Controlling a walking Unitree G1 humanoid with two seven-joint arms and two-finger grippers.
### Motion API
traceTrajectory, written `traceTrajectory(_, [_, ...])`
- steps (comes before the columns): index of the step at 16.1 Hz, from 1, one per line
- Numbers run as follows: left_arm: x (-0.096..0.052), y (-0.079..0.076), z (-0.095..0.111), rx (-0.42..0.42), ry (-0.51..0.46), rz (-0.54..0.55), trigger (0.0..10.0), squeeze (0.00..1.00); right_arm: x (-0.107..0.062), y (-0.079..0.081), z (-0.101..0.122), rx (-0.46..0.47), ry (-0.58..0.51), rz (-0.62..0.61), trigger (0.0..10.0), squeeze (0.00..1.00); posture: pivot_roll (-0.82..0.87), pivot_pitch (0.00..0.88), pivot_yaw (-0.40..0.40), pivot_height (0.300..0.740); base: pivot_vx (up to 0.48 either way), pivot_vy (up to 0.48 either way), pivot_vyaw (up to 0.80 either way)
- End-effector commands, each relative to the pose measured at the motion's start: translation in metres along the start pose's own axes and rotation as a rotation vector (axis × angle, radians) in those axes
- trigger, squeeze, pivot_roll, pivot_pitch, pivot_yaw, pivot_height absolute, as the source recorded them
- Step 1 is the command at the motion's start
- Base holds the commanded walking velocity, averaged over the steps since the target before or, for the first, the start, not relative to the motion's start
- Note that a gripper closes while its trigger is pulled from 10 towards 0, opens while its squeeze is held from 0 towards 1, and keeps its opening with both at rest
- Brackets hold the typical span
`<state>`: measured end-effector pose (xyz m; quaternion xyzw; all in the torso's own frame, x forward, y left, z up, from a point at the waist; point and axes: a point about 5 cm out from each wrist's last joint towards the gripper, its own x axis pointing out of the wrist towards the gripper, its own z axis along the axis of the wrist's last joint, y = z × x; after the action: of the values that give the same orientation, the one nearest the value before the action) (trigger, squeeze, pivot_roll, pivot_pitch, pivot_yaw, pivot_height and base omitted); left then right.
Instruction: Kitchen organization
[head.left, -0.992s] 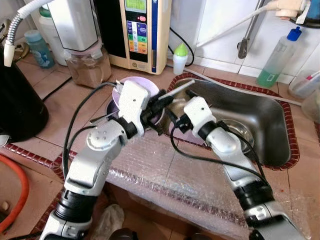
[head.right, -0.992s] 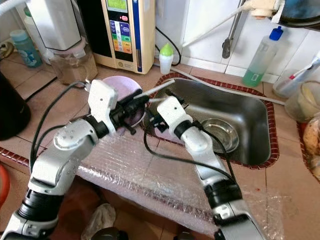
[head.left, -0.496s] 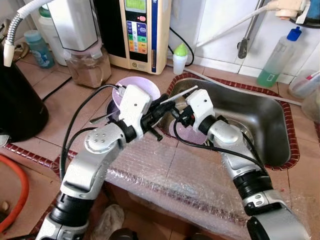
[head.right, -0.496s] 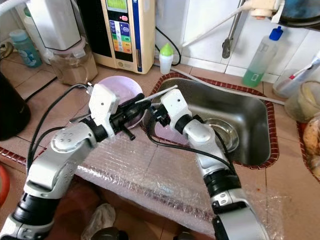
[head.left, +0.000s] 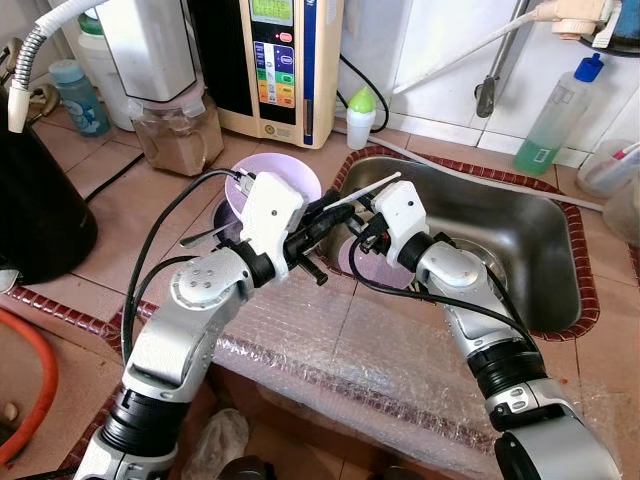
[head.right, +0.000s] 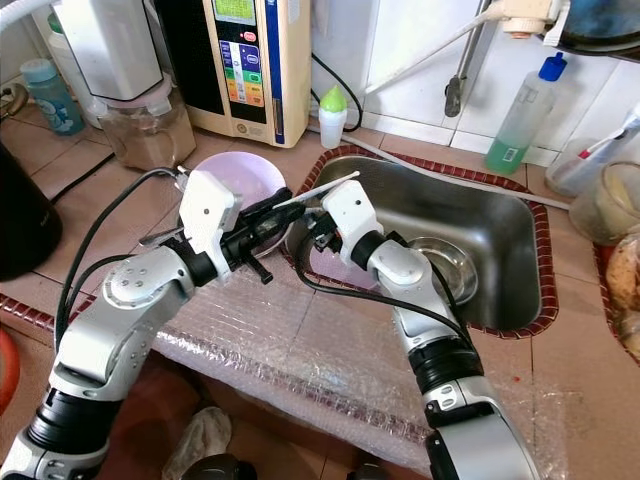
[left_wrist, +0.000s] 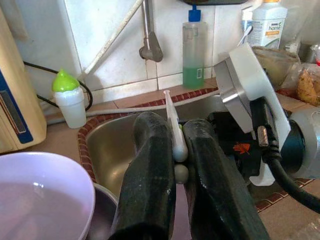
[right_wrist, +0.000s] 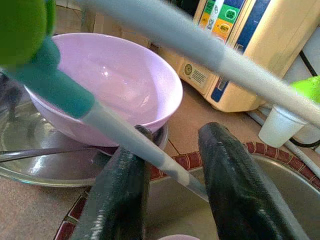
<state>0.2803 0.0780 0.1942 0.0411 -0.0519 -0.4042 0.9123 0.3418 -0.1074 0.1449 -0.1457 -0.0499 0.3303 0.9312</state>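
Note:
My left gripper (head.left: 322, 213) is shut on a thin white utensil (head.left: 370, 187) that points up over the sink's far left corner. In the left wrist view the utensil (left_wrist: 170, 112) sits clamped between the black fingers (left_wrist: 150, 165), with a bit of green behind it. My right gripper (head.left: 357, 230) is right beside it, open. In the right wrist view a pale shaft (right_wrist: 145, 147) with a teal and green end runs between the spread fingers (right_wrist: 225, 170). A lilac bowl (head.left: 300, 175) stands on a metal plate just behind the left gripper. A second lilac dish (head.right: 325, 265) lies in the sink.
The steel sink (head.left: 520, 240) holds a metal bowl (head.left: 480, 265). Along the back stand a water machine (head.left: 280, 60), a blender jar (head.left: 180, 135), a green-capped bottle (head.left: 360, 115) and a soap bottle (head.left: 555, 110). A black kettle (head.left: 40, 200) is at left. Bubble wrap (head.left: 350, 350) covers the counter's front.
My right gripper has turned slightly but stayed beside the utensil in the left gripper. The left gripper has kept its hold and shifted slightly right.

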Motion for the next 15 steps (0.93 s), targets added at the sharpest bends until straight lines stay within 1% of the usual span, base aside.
traceTrajectory(1, [-0.002,-0.002,-0.011,-0.005,0.056,-0.009,1.6,0.0,-0.005,-0.017,0.006,0.021,-0.032,-0.078,0.0,0.0,0.01,0.0,0.024,0.74,0.0,0.0,0.0])
traceTrajectory(2, [-0.002,-0.001,-0.011,-0.003,0.059,-0.005,1.8,0.0,-0.005,-0.018,0.006,0.022,-0.033,-0.08,0.0,0.0,0.01,0.0,0.023,0.74,0.0,0.0,0.0])
traceTrajectory(3, [-0.002,0.0,-0.012,-0.002,0.061,0.003,2.6,0.0,-0.005,-0.018,0.007,0.024,-0.035,-0.084,0.0,0.0,0.01,0.0,0.021,0.74,0.0,0.0,0.0])
traceTrajectory(4, [-0.001,0.001,-0.013,-0.001,0.062,0.013,2.8,0.0,-0.005,-0.019,0.008,0.021,-0.04,-0.088,0.0,0.0,0.01,0.0,0.021,0.74,0.0,0.0,0.0])
traceTrajectory(5, [-0.001,0.002,-0.014,0.0,0.065,0.017,3.6,0.0,-0.005,-0.019,0.008,0.014,-0.042,-0.089,0.0,0.0,0.01,0.0,0.019,0.74,0.0,0.0,0.0])
traceTrajectory(6, [-0.001,0.002,-0.016,0.005,0.071,0.02,7.1,0.0,-0.005,-0.021,0.009,0.001,-0.044,-0.094,0.0,0.0,0.01,0.0,0.019,0.74,0.0,0.0,0.0])
traceTrajectory(7, [-0.001,0.002,-0.016,0.003,0.073,0.022,10.0,0.0,-0.005,-0.021,0.01,-0.003,-0.046,-0.097,0.0,0.0,0.01,0.0,0.019,0.74,0.0,0.0,0.0])
traceTrajectory(8, [-0.001,0.004,-0.018,-0.004,0.081,0.027,10.0,1.0,-0.005,-0.025,0.011,-0.022,-0.049,-0.104,0.0,0.0,0.01,0.0,0.019,0.74,0.0,0.0,0.0])
traceTrajectory(9, [-0.002,0.004,-0.018,-0.007,0.084,0.027,10.0,1.0,-0.005,-0.026,0.011,-0.026,-0.05,-0.107,0.0,0.0,0.01,0.0,0.02,0.74,0.0,0.0,0.0])
traceTrajectory(13, [-0.005,0.005,-0.023,0.028,0.125,-0.009,10.0,1.0,-0.004,-0.034,0.017,-0.122,-0.061,-0.113,0.0,0.0,0.02,0.0,0.024,0.74,0.0,0.0,0.0])
traceTrajectory(15, [-0.005,0.005,-0.025,0.03,0.133,-0.015,10.0,1.0,-0.004,-0.039,0.018,-0.127,-0.062,-0.127,0.0,0.0,0.01,0.0,0.023,0.74,0.0,0.0,0.0])
